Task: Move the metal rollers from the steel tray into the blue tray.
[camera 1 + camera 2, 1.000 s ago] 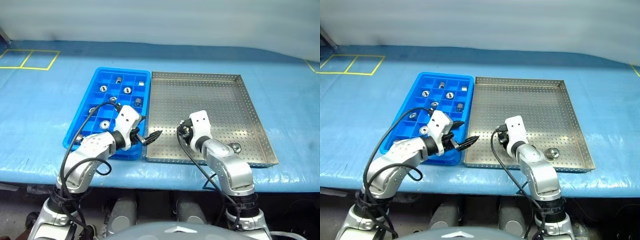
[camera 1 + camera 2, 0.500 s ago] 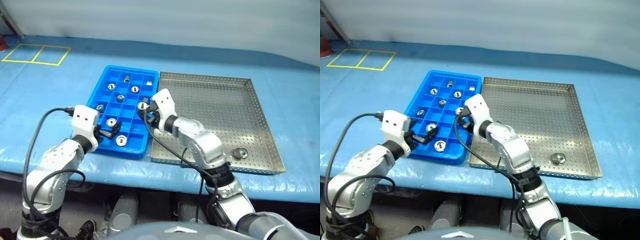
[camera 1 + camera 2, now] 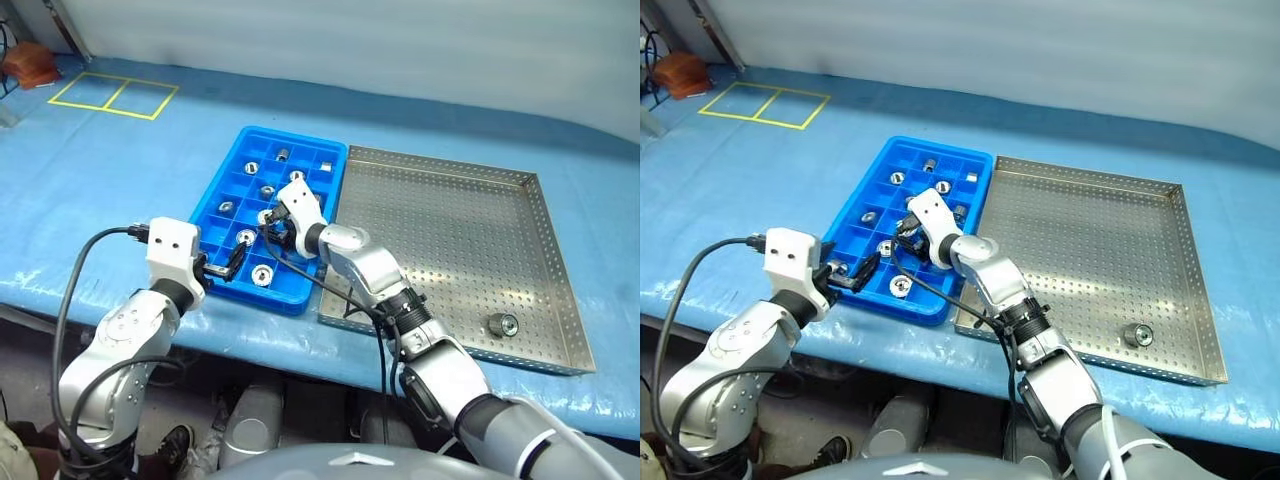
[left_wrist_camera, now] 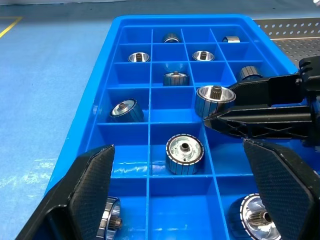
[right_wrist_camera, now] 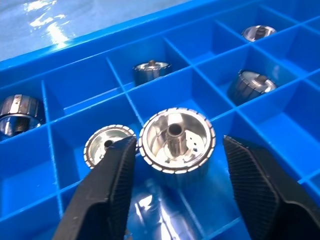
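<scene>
The blue tray point(image 3: 232, 187) lies left of the steel tray point(image 3: 455, 215), and several metal rollers sit in its compartments, such as one point(image 3: 262, 275) near the front. A single roller point(image 3: 500, 324) lies in the steel tray's near right corner. My right gripper point(image 5: 179, 142) hangs over the middle of the blue tray, fingers spread. A roller point(image 5: 176, 140) sits between them with a gap on one side. I cannot tell whether it rests in a compartment. My left gripper point(image 3: 222, 265) stands open and empty at the blue tray's near left edge, pointing at that roller point(image 4: 215, 98).
Both trays lie on a blue table covering point(image 3: 120, 180). Yellow tape squares point(image 3: 112, 94) mark its far left, near an orange-brown object point(image 3: 30, 60). The table's front edge runs just below the trays. Black cables point(image 3: 70, 290) loop from both wrists.
The view has turned left. My right gripper swung from the steel tray's near edge to over the blue tray. My left gripper drew leftwards along the blue tray's near edge.
</scene>
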